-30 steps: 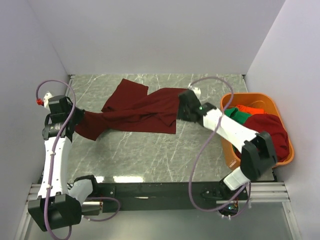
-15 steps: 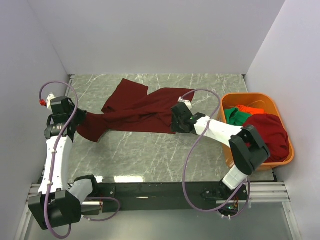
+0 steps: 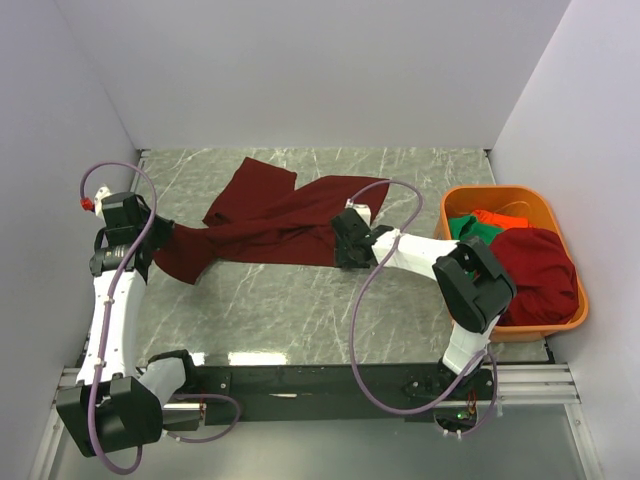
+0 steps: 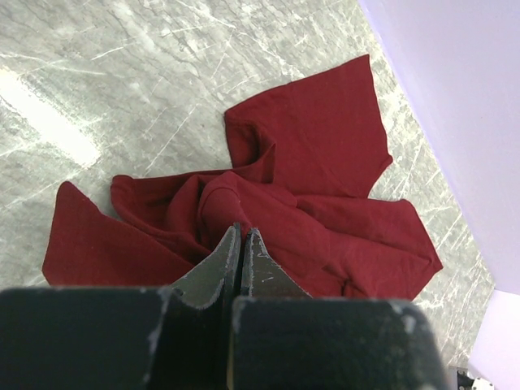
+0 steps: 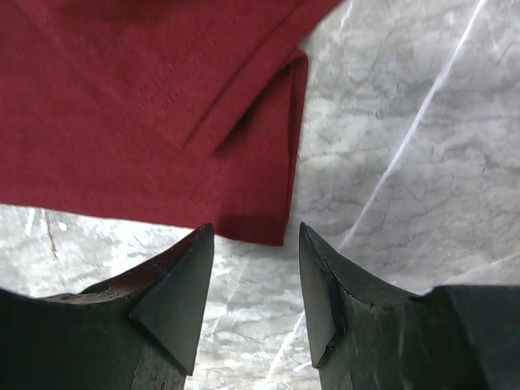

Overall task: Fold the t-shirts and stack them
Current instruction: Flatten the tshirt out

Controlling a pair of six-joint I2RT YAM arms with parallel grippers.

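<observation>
Maroon shirt (image 3: 280,225) lies crumpled left of the basket (image 3: 520,190). Our left gripper (image 4: 241,236) pinches its far end (jaws tight); our right gripper (image 5: 252,244) gapes over the basket-side corner. We're spreading it flat: next, grip that corner and pull taut.

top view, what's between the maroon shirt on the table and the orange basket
Bare marble table, crossed by the right arm and its cable; seen in the top view.
</observation>
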